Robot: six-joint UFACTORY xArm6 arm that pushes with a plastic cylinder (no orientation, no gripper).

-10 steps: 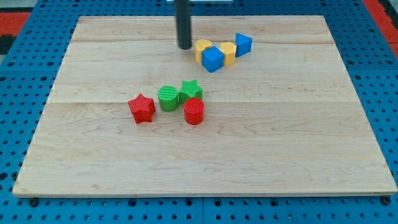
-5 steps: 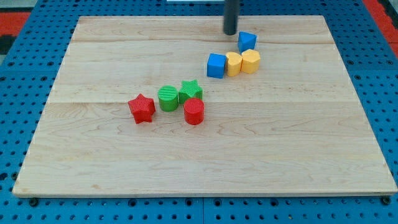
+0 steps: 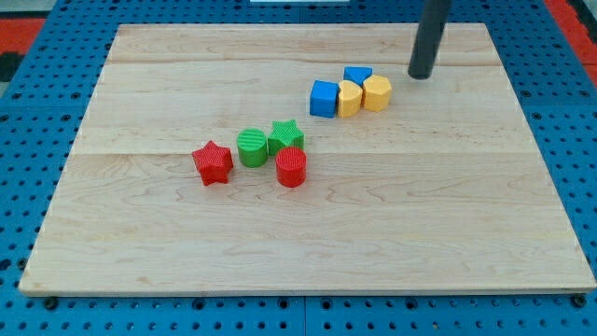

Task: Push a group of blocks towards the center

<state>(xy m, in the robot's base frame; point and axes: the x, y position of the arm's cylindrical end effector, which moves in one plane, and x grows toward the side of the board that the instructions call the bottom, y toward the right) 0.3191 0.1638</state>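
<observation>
My tip [image 3: 421, 75] rests on the board at the view's upper right, a short way right of a cluster of blocks and apart from them. That cluster is a blue cube [image 3: 324, 98], a yellow block [image 3: 349, 97] and a yellow hexagonal block [image 3: 377, 93] in a row, with a blue block [image 3: 357, 75] just behind them. Near the board's middle left sit a red star [image 3: 213, 162], a green cylinder [image 3: 251, 147], a green star [image 3: 284, 136] and a red cylinder [image 3: 291, 167], packed close together.
The wooden board [image 3: 308, 271] lies on a blue pegboard surface [image 3: 19, 187]. A red patch shows at the view's top left corner [image 3: 23, 33].
My tip moved from the top middle to the upper right. The yellow and blue blocks were pushed right and regrouped; the small blue block now sits right behind the yellow ones.
</observation>
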